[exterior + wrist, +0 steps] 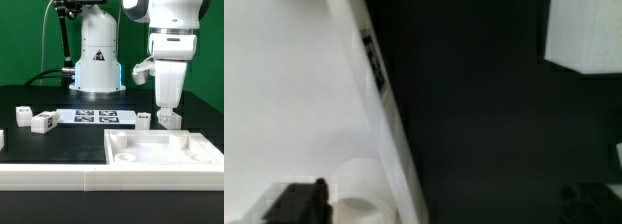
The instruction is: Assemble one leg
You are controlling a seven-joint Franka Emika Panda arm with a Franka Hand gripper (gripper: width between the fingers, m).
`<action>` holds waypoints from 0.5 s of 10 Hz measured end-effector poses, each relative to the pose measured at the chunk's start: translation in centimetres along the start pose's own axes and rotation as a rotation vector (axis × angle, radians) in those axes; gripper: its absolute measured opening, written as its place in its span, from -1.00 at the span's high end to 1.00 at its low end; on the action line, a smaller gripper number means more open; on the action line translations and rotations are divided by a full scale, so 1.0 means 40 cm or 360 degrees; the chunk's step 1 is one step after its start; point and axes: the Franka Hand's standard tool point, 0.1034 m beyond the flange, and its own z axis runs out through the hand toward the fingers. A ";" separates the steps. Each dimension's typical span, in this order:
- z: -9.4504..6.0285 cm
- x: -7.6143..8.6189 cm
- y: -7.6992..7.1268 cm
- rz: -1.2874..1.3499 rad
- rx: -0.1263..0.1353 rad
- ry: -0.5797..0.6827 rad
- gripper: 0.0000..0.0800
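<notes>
My gripper (168, 119) hangs fingers-down over the far rim of the large flat white tabletop piece (150, 158). In the wrist view my gripper (441, 204) is open and empty; one finger (295, 203) is over the tabletop piece (287, 100) beside a round corner socket (359, 206), and the other is over the black table. A small white leg (145, 120) with marker tags stands just to the exterior view's left of my gripper. Two more legs (42, 122) (22, 116) lie at the exterior view's left.
The marker board (95, 117) lies on the black table between the legs. A white object (589, 38) shows at the edge of the wrist view. The robot base (97, 60) stands behind. Another white part (2, 139) sits at the far left edge.
</notes>
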 end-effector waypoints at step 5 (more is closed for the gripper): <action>-0.002 0.008 -0.068 0.0884 -0.0042 0.0088 -0.62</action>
